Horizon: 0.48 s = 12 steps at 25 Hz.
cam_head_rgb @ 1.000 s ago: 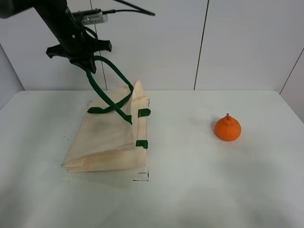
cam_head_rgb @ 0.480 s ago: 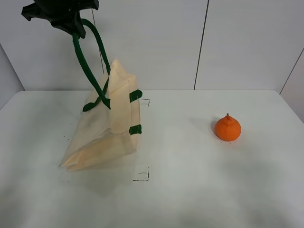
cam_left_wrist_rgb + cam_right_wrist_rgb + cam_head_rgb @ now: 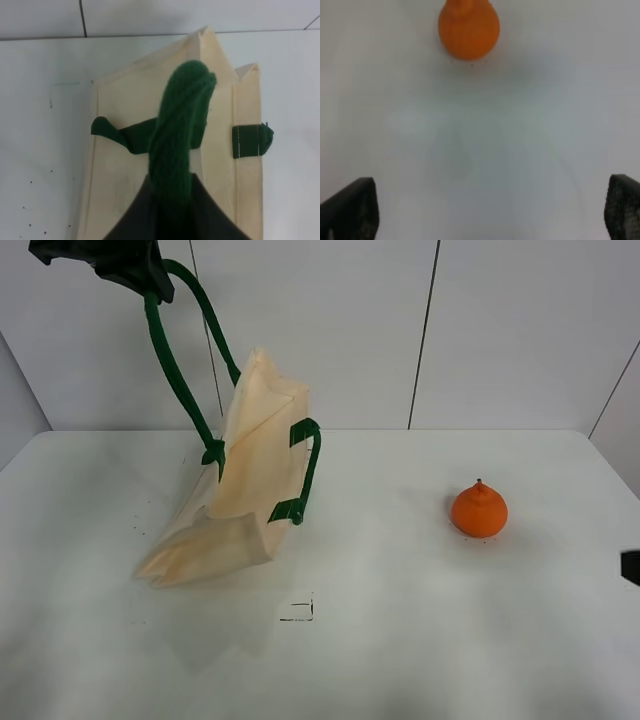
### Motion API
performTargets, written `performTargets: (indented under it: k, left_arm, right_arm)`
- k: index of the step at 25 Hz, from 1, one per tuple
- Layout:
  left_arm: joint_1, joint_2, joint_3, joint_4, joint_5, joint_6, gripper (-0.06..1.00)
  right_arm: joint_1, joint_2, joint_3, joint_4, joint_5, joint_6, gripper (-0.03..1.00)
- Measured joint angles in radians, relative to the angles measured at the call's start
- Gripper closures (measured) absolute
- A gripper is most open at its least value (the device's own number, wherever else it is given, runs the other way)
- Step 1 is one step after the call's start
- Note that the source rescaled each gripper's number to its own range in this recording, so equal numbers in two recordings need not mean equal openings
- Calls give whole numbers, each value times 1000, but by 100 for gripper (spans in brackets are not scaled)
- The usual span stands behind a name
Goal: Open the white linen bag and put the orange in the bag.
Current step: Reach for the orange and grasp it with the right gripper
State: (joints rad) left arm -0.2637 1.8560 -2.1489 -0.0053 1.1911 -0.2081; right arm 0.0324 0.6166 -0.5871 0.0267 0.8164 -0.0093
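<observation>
White linen bag (image 3: pixel 250 475) hangs tilted from 1 green handle (image 3: pixel 172 365), base on the tabletop (image 3: pixel 400 640), mouth apparently shut. Left fingers (image 3: pixel 148 280) pinch that handle. Orange (image 3: pixel 479 510) sits well apart; right fingers (image 3: pixel 350 207) spread, empty. Step: opening bag. Next: orange pickup.

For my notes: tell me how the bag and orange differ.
The bag is large cream cloth; the orange is small, round, bright. The bag hangs tilted from a green handle held by the left tool; the orange sits free. Both touch the table.
</observation>
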Motion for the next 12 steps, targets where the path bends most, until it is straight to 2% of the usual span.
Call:
performTargets:
  k: [3, 6, 12]
  left_arm:
    - [0, 0, 0, -1, 0, 0, 94]
    - [0, 0, 0, -2, 0, 2, 94]
    - [0, 0, 0, -2, 0, 2, 94]
  right_arm:
    - [0, 285, -118, 7, -60, 0, -3]
    - [0, 592, -279, 9, -53, -18, -3]
    - [0, 1096, -699, 10, 118, -47, -3]
